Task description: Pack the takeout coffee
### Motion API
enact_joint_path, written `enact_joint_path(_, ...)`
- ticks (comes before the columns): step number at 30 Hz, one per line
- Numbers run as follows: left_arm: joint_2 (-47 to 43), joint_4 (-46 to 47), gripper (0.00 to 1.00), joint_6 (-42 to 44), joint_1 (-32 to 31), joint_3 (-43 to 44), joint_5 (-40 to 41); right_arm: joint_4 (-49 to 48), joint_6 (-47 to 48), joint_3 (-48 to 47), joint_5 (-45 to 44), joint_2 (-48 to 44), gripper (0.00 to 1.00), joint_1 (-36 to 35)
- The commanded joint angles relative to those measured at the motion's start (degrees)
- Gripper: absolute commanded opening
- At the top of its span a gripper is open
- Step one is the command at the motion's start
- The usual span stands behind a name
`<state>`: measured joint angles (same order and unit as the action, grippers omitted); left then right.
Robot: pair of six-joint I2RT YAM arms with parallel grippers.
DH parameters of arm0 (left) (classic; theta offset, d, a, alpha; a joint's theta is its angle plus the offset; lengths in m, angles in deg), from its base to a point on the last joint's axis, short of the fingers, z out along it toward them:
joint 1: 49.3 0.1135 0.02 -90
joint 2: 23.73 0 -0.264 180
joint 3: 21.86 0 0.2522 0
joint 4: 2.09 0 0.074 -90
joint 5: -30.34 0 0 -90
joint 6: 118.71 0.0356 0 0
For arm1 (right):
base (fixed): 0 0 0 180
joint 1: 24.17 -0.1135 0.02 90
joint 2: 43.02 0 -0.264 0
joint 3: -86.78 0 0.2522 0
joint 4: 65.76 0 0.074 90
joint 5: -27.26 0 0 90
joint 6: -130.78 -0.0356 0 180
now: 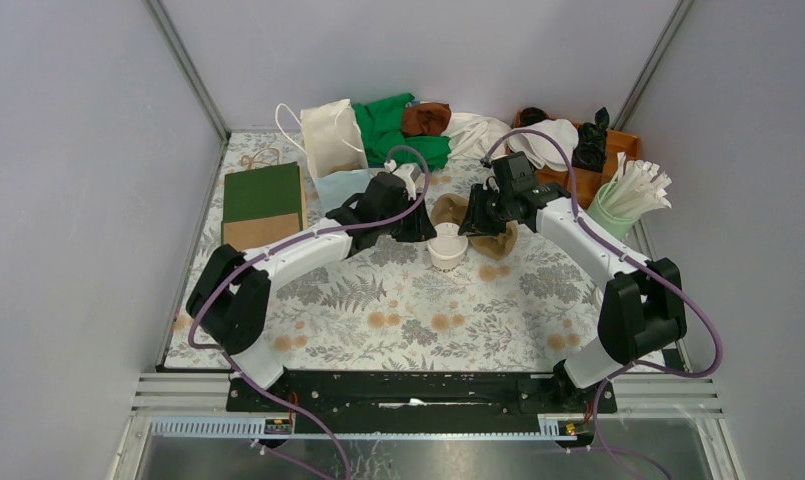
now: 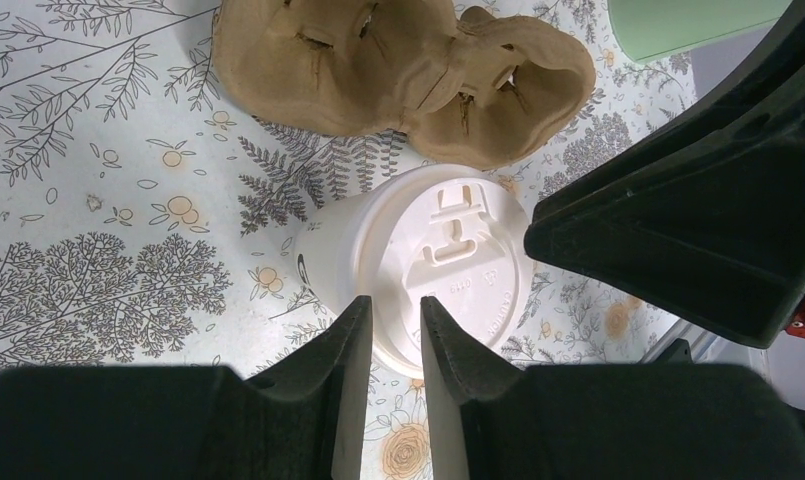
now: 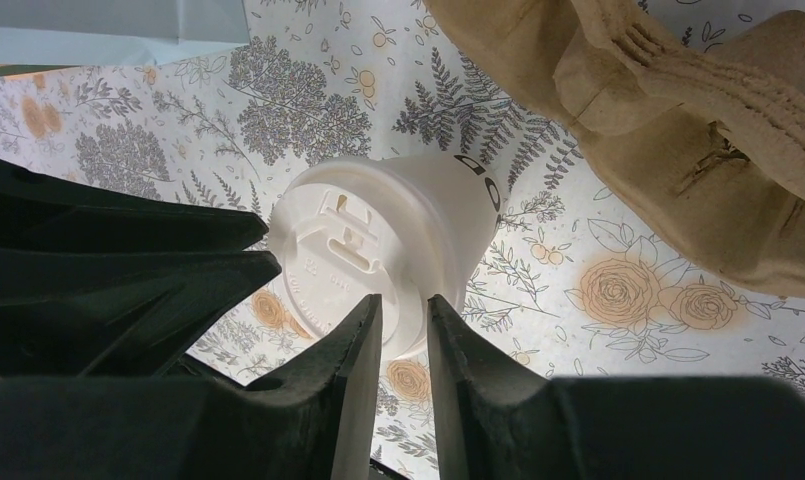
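Observation:
The takeout coffee [image 1: 447,247] is a pale cup with a white lid, standing upright on the floral table cloth just in front of the brown pulp cup tray [image 1: 490,242]. My left gripper [image 1: 423,232] hovers at its left and my right gripper [image 1: 470,224] at its right. In the left wrist view the left gripper [image 2: 395,305] hangs over the near rim of the lid [image 2: 448,255], jaws a narrow gap apart with nothing between them. The right gripper [image 3: 398,305] likewise hangs over the cup [image 3: 378,250], narrowly open and empty.
The pulp tray [image 2: 398,70] lies close behind the cup. An open paper bag [image 1: 333,140], pale blue outside and white inside, stands back left, beside a flat green and brown bag [image 1: 263,200]. A green holder of white sticks [image 1: 628,195] and a wooden box [image 1: 588,170] sit back right.

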<state>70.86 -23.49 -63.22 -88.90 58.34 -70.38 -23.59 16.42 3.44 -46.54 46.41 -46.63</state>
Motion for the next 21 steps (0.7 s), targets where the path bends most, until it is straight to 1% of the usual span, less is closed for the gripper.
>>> enact_joint_path(1, 0.42, 0.96, 0.28, 0.71, -0.31, 2.55, 0.36, -0.01, -0.77, -1.37, 1.72, 0.78, 0.30, -0.54)
enact_joint_path(8, 1.11, 1.01, 0.26, 0.68, -0.31, 2.66, 0.09, -0.69, -0.78, -0.40, 1.63, 1.57, 0.29, -0.72)
enact_joint_path(14, 1.48, 0.96, 0.21, 0.75, -0.29, 2.62, -0.08, -0.75, -0.62, 0.05, 1.59, 1.56, 0.28, -0.75)
enact_joint_path(21, 1.89, 0.45, 0.19, 0.59, -0.31, 1.90, 0.09, -0.70, -0.54, 1.24, 1.33, 1.40, 0.28, -0.74)
